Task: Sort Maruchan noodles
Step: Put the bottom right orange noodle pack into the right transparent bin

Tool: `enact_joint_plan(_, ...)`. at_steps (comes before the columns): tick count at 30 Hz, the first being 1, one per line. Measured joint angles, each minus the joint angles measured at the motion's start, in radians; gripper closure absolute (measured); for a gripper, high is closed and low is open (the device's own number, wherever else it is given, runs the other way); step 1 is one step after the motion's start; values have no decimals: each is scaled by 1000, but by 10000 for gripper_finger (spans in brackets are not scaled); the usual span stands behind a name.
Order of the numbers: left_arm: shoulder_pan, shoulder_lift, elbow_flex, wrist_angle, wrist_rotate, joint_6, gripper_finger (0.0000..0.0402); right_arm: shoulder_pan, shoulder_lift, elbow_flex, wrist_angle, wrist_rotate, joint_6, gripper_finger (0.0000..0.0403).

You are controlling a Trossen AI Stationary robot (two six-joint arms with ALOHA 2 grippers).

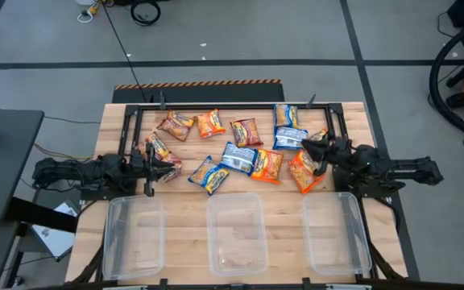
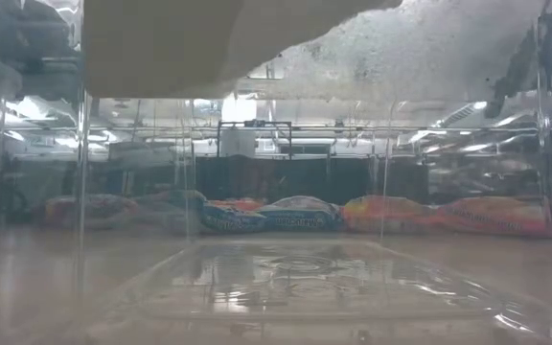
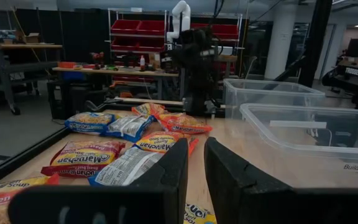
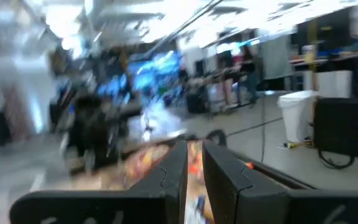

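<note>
Several Maruchan noodle packets (image 1: 240,153) in orange, blue-and-white and dark red lie flat and scattered on the far half of the wooden table (image 1: 280,201). They also show in the low view (image 2: 300,213). My left gripper (image 1: 166,167) (image 3: 196,163) is raised at the left end of the spread, over a dark red packet (image 1: 171,169), fingers close together with nothing between them. My right gripper (image 1: 316,155) (image 4: 194,163) is at the right end, well above an orange packet (image 1: 303,173), fingers close together. My right gripper shows a strip of an orange packet (image 4: 194,165) in the narrow gap between its fingers. The view is blurred, and I cannot tell whether the fingers touch it or it lies beyond them.
Three clear plastic bins stand in a row along the near edge: left (image 1: 134,238), middle (image 1: 236,234), right (image 1: 335,234). A black frame (image 1: 216,105) runs along the far edge. The low view looks through a bin wall (image 2: 276,287).
</note>
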Motion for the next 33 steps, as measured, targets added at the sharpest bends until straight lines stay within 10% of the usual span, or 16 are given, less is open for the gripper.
enact_joint_plan(6, 0, 0, 0, 0, 0, 0, 344, -4, 39, 24, 53, 195, 156, 353)
enact_joint_plan(17, 0, 0, 0, -2, 0, 0, 344, -26, 497, 522, -567, 9, 204, 385)
enact_joint_plan(27, 0, 0, 0, -1, 0, 0, 344, -282, 1074, 961, -1103, -506, 14, 250)
enact_joint_plan(33, 0, 0, 0, -1, 0, 0, 344, -381, 1346, 1091, -1346, -551, -337, 185)
